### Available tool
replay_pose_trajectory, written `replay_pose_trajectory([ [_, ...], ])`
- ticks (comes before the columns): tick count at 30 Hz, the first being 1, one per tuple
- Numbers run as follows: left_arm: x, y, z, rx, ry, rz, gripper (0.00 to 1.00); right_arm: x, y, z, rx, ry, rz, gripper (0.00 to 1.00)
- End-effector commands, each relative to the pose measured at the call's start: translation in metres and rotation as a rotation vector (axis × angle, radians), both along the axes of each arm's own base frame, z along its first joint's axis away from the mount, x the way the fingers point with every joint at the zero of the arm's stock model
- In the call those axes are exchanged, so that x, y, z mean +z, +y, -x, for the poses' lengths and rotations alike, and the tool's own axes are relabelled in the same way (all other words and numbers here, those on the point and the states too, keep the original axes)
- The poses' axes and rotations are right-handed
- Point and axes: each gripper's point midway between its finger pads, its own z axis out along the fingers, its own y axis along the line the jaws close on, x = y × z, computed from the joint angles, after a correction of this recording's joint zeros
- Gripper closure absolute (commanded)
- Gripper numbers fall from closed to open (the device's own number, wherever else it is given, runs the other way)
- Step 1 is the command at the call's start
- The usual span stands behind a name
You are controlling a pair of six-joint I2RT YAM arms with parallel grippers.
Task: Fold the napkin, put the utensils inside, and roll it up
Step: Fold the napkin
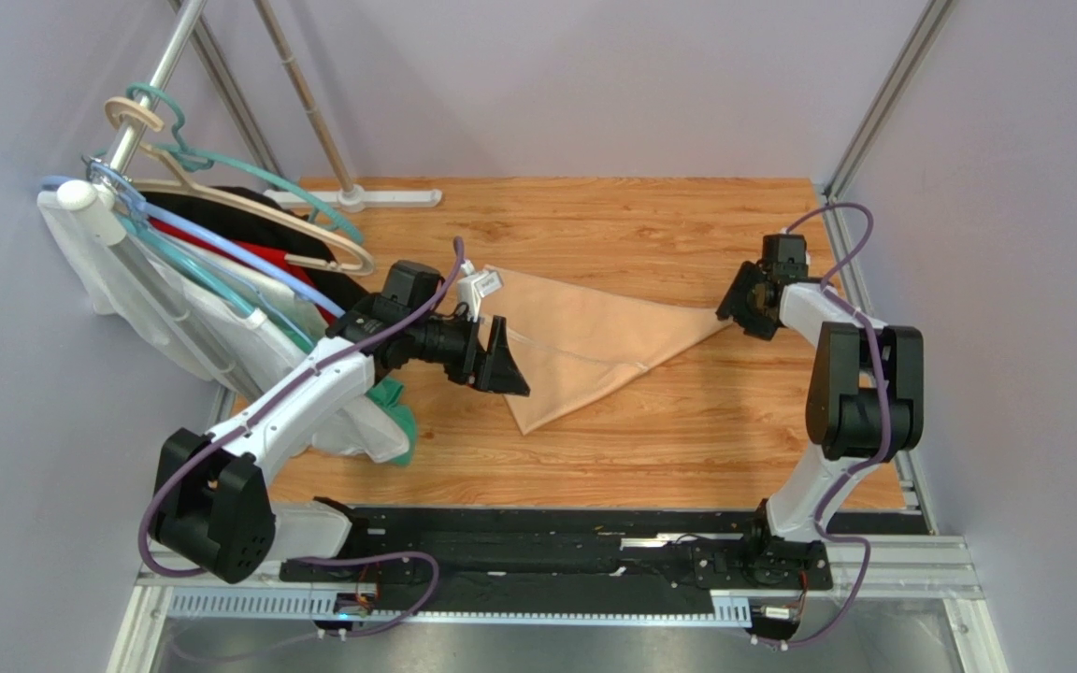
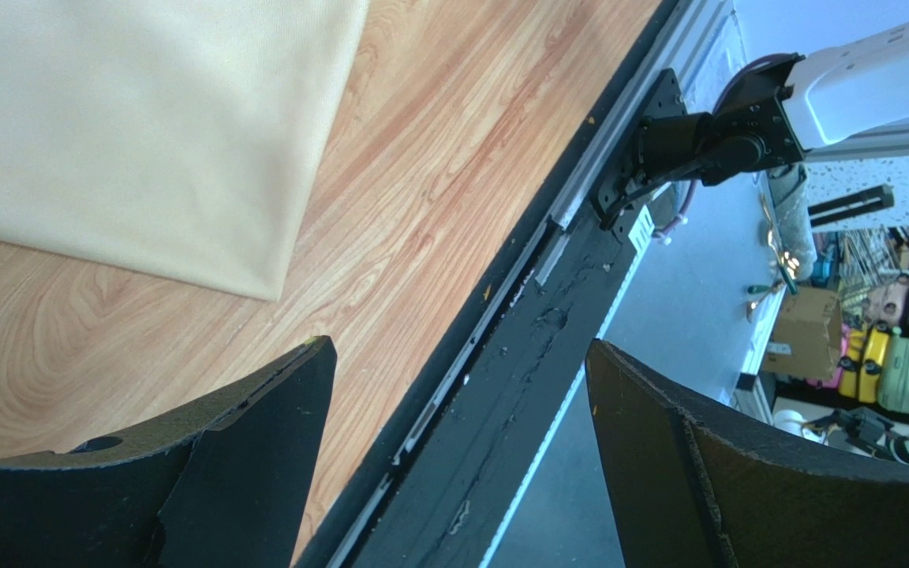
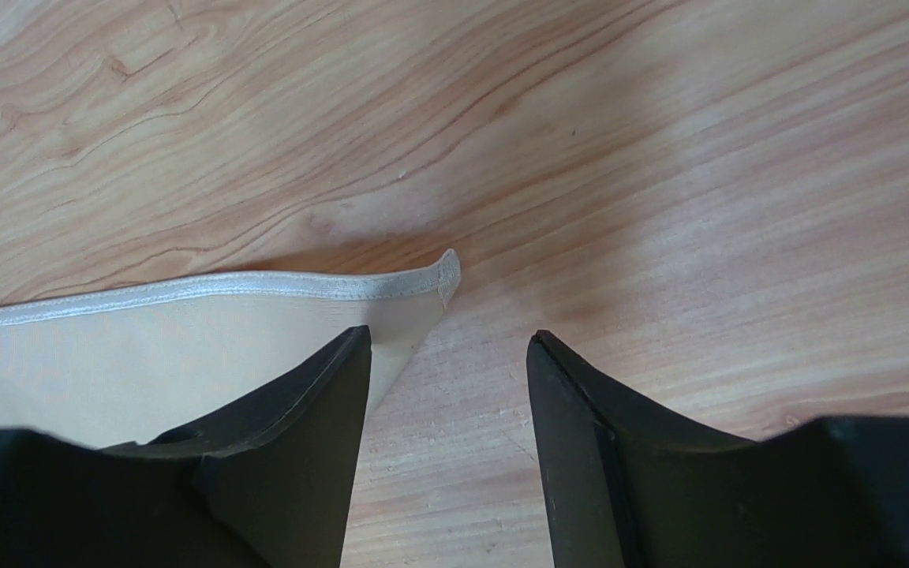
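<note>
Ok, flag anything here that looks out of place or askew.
The napkin lies folded in a triangle, skewed to the edges of the table. Its right tip curls up just ahead of the open right gripper. No utensils show in any view. Hangers with garments are heaped at the left.

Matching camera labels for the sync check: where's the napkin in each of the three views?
Top external: the napkin lies mid-table as a triangular shape, its long tip pointing right.
Left wrist: the napkin fills the upper left, with one corner pointing down.
Right wrist: the napkin is at lower left, its hemmed corner tip near the centre.
Shared landmark: the wood-grain table shows in all three views.
</note>
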Motion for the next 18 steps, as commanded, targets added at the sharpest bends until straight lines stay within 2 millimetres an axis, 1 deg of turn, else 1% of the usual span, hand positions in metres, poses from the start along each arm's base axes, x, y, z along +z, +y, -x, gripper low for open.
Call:
replay_pose_trajectory([
  [1,0.008,0.002,-0.007,0.015,-0.017,0.018,0.13,0.012,-0.001,-0.030,-0.019,-0.088,-0.048,0.46],
  [5,0.008,0.002,-0.008,0.015,-0.017,0.018,0.13,0.006,-0.002,-0.034,-0.030,-0.080,-0.061,0.48],
  [7,0.007,0.003,-0.008,0.017,-0.017,0.016,0.13,0.004,-0.003,-0.033,-0.033,-0.077,-0.062,0.52],
  [8,0.007,0.002,-0.007,0.015,-0.016,0.018,0.13,0.003,-0.002,-0.032,-0.034,-0.073,-0.065,0.54],
  [9,0.008,0.002,-0.007,0.015,-0.017,0.018,0.13,0.002,-0.002,-0.032,-0.034,-0.074,-0.065,0.58],
  [11,0.008,0.002,-0.007,0.015,-0.016,0.019,0.13,0.000,-0.002,-0.031,-0.034,-0.070,-0.065,0.62],
  [12,0.008,0.002,-0.007,0.015,-0.017,0.020,0.13,-0.002,-0.002,-0.030,-0.036,-0.063,-0.065,0.67],
  [18,0.008,0.002,-0.007,0.014,-0.015,0.021,0.13,-0.001,-0.004,-0.031,-0.046,-0.057,-0.060,0.79],
])
